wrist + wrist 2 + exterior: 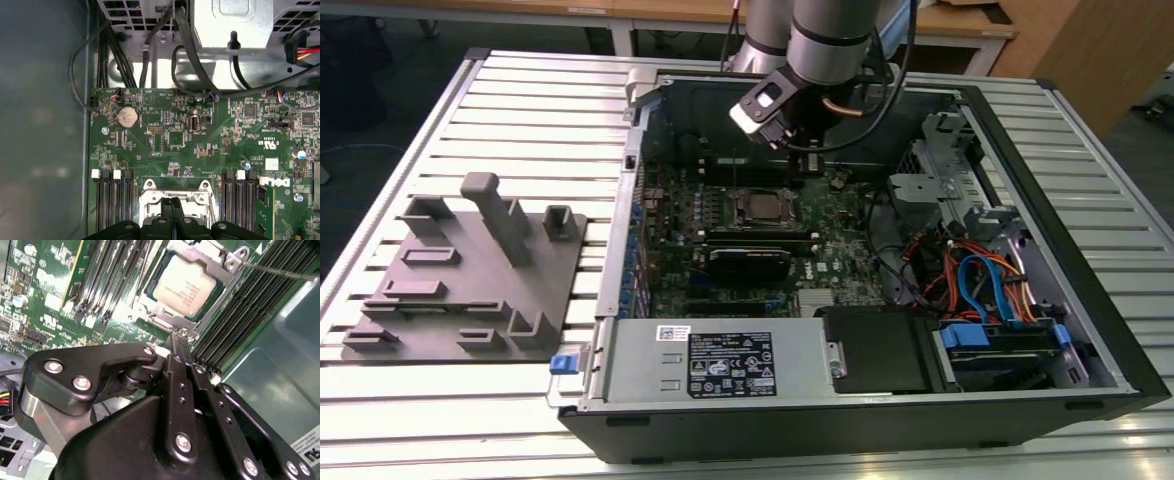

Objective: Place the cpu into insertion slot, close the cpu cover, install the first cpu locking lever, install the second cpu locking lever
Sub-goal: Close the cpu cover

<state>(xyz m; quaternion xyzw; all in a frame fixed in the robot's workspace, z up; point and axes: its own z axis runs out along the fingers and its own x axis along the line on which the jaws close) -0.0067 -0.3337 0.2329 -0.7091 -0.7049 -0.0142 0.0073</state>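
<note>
The cpu (185, 286), a dull silver square, lies in the insertion slot (758, 206) on the green motherboard. The cpu cover (226, 261), a silvery frame plate, lies flat around it. A thin metal locking lever (280, 271) reaches out from the socket's corner over the memory slots. My gripper (178, 340) is shut, its two black fingers pressed together with nothing between them. Its tip sits just off the socket's edge, by a small hook. In the first wrist view the gripper (170, 202) stands over the socket frame (148, 186). In the exterior view the gripper (806, 158) hangs inside the open case.
Black memory slots (260, 295) flank the socket on both sides. A grey power-supply box (707, 365) fills the case's near side, and coloured cables (974, 280) crowd the exterior view's right. A grey fixture tray (467, 270) stands on the slatted table outside the case.
</note>
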